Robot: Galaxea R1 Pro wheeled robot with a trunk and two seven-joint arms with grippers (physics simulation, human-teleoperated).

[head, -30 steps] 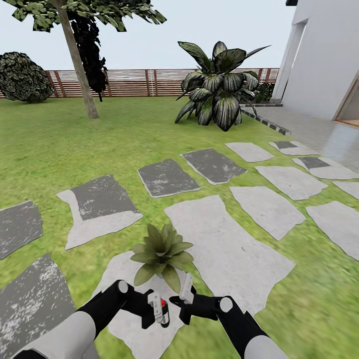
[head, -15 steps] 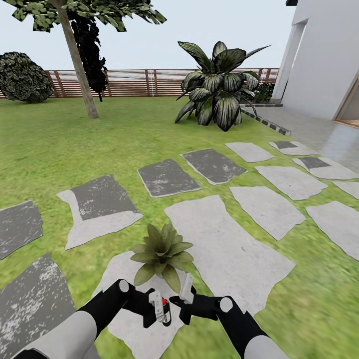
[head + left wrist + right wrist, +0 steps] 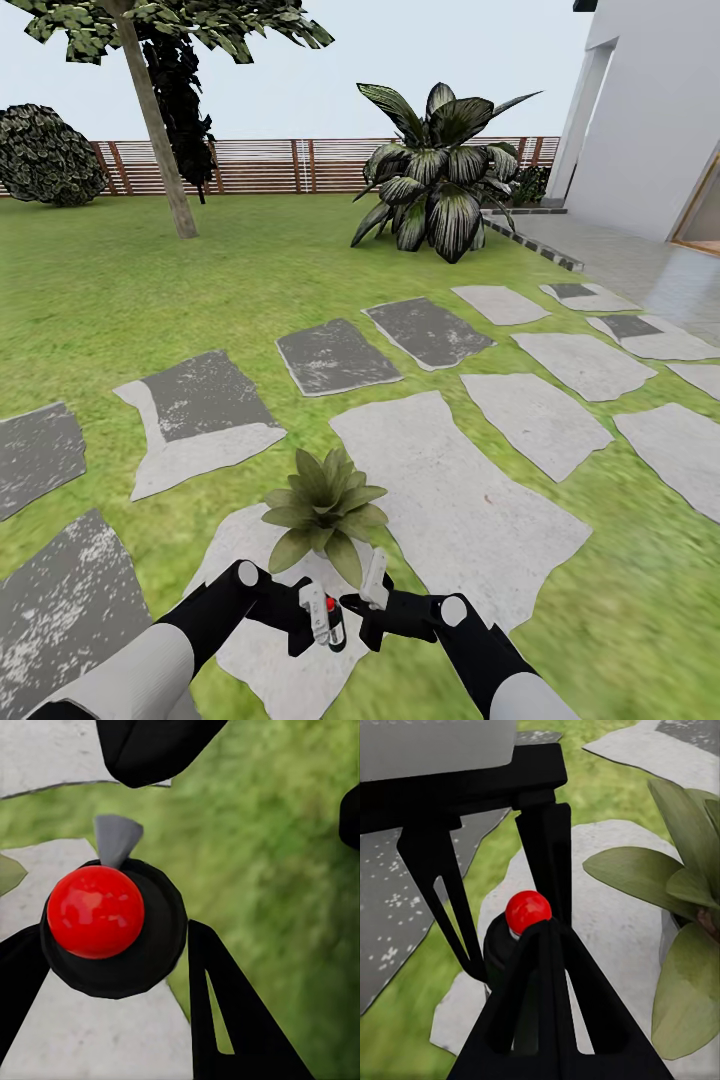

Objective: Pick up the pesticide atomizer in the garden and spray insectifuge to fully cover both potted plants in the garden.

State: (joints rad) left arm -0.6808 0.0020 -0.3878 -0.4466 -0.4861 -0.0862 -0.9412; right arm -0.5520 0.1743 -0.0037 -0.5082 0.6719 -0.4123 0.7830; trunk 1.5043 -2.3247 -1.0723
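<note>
My left gripper [image 3: 322, 622] is shut on the pesticide atomizer [image 3: 330, 618], a slim dark bottle with a red tip, held upright low in the head view. The left wrist view looks down on its red tip [image 3: 95, 911] and grey nozzle [image 3: 116, 838], with black fingers [image 3: 225, 1005] on either side. My right gripper [image 3: 368, 600] is shut, its tips right beside the atomizer [image 3: 527, 912]. One potted plant [image 3: 322, 508], a low green rosette, stands on a pale stepping stone [image 3: 250, 650] just beyond both grippers; its leaves [image 3: 675, 892] are close in the right wrist view.
Grey stepping stones [image 3: 460, 500] spread over the lawn ahead and to the right. A big striped-leaf bush [image 3: 440, 175] and a tree trunk [image 3: 160, 130] stand farther off before the wooden fence [image 3: 260, 165]. A white house wall [image 3: 650, 110] and paved terrace [image 3: 640, 270] lie right.
</note>
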